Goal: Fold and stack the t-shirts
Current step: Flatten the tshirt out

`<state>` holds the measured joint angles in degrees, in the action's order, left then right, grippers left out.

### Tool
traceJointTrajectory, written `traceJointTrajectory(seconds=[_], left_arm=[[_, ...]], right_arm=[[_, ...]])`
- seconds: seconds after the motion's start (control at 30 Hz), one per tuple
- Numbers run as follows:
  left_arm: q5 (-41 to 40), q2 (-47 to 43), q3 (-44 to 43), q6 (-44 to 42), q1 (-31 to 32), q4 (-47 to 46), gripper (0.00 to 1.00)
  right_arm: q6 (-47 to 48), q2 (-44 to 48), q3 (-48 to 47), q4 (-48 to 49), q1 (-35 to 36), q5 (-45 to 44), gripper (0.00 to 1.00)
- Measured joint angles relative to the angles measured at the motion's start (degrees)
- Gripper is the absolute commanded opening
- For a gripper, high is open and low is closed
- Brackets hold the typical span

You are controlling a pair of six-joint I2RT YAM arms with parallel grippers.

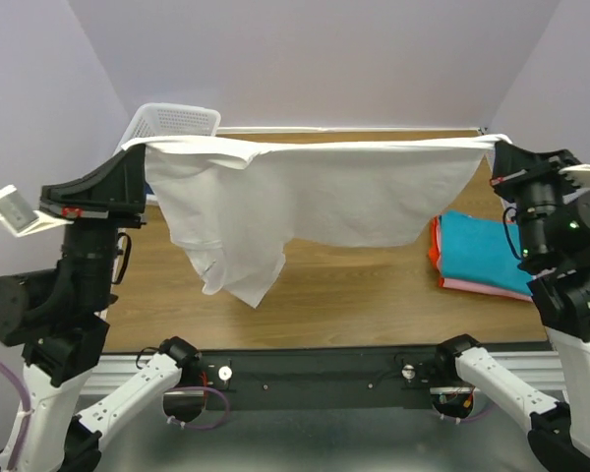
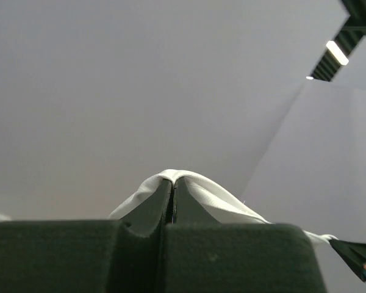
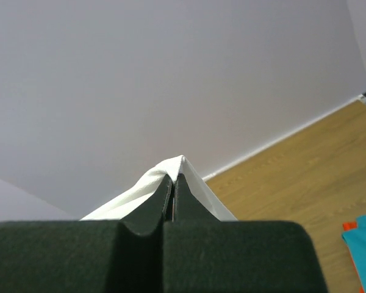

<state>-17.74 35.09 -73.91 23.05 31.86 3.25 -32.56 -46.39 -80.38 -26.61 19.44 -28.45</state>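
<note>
i work in a robot lab cell: bare pale walls [image 1: 324, 59] box in one wooden table [image 1: 354, 285], and a black metal rail [image 1: 315, 370] with loose cables [image 1: 205, 389] runs along its near edge.

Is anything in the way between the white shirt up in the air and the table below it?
Nothing visible. The white t-shirt hangs stretched between the left gripper and right gripper over bare table. The folded stack lies at the right end, the basket at the back left.
</note>
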Motion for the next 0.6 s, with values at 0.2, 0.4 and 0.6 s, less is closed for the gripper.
traceJointTrajectory(seconds=[0.2, 0.4, 0.6], left_arm=[[13.8, 0.9, -9.7, -3.4, 0.0, -0.4, 0.00], [20.5, 0.2, -14.2, -4.5, 0.0, 0.0, 0.00], [21.2, 0.1, -14.5, -5.1, 0.0, 0.5, 0.00]], right_arm=[[1.8, 3.4, -5.9, -0.1, 0.0, 4.0, 0.01], [2.6, 7.2, -9.7, -0.7, 0.0, 8.1, 0.01], [2.6, 8.3, -9.7, -1.6, 0.0, 9.8, 0.01]])
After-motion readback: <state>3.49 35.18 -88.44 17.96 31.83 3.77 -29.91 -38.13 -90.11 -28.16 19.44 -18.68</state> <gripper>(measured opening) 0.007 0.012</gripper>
